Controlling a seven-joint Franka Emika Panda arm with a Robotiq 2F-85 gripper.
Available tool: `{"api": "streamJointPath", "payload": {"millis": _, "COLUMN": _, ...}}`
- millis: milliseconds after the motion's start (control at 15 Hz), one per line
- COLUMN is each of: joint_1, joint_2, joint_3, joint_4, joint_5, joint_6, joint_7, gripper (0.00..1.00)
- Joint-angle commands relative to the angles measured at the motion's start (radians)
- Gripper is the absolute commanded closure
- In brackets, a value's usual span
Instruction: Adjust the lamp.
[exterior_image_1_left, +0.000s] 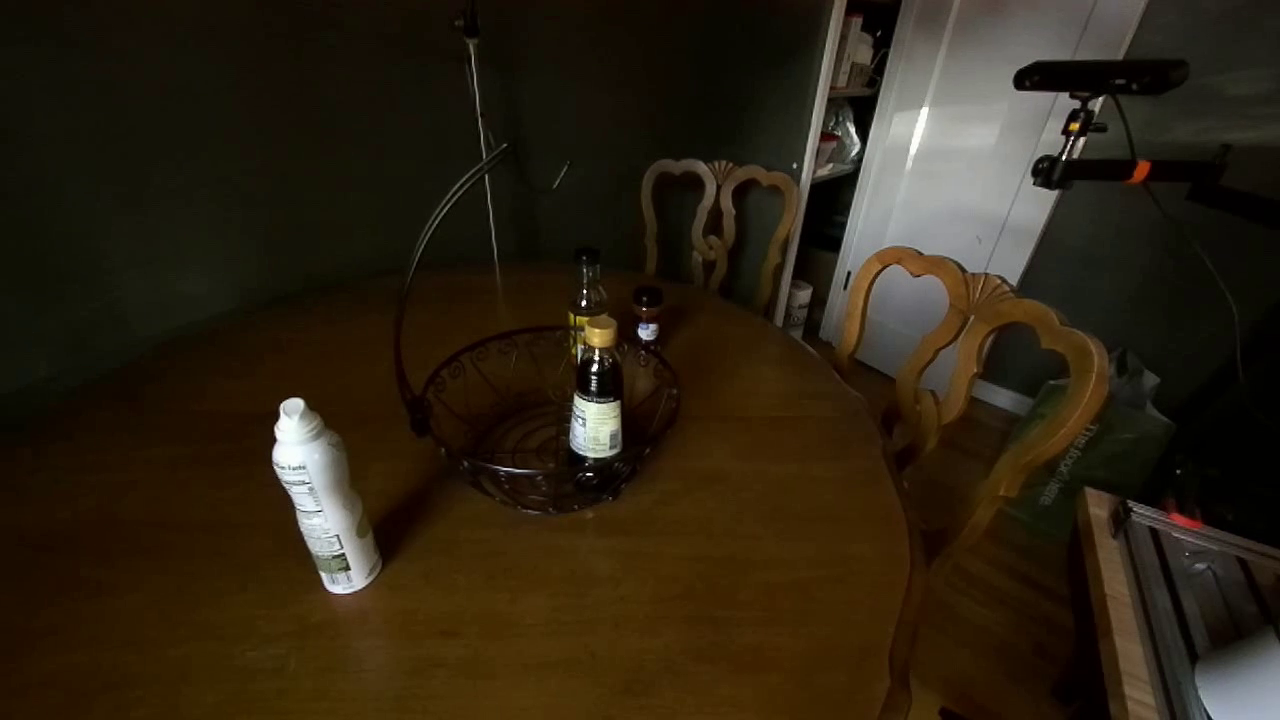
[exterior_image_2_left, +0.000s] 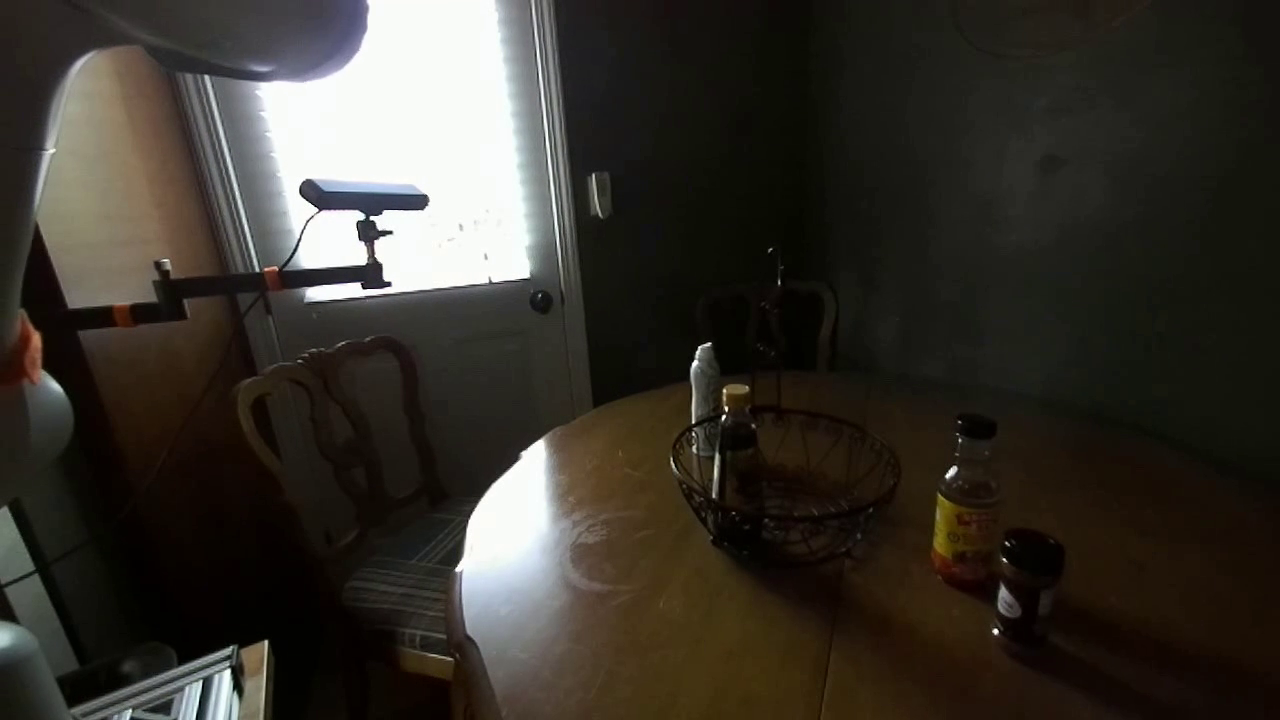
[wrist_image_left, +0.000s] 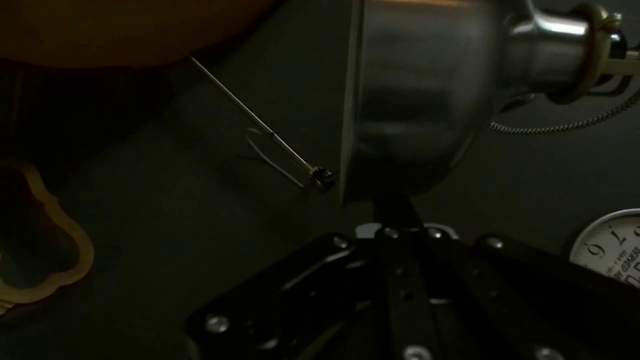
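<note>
Wrist view: lamp (wrist_image_left: 422, 100) silvery, domed, dimly glinting.

The lamp (wrist_image_left: 425, 100) is silver, the hand (wrist_image_left: 397, 212) black, the seat (exterior_image_2_left: 400, 590) plaid.

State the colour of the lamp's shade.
The lamp's shade is silvery grey, with a metallic sheen; it shows best in the wrist view.

A gold-capped bottle (exterior_image_2_left: 738, 445) stands in a wire basket (exterior_image_2_left: 810, 516) on the table (exterior_image_2_left: 600, 630).
</note>
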Motion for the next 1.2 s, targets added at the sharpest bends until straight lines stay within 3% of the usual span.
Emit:
{"api": "streamJointPath", "payload": {"millis": 0, "joint_1": 0.002, "joint_2": 0.032, "joint_3": -0.008, "joint_4": 0.035, "joint_5": -0.021, "joint_6": 0.001, "joint_7": 0.010, "gripper": 1.00}}
{"api": "streamJointPath", "payload": {"millis": 1133, "joint_1": -0.002, "joint_2": 0.046, "joint_3": 0.003, "joint_4": -0.003, "joint_5": -0.007, "joint_6": -0.065, "joint_7": 0.040, "gripper": 1.00}}
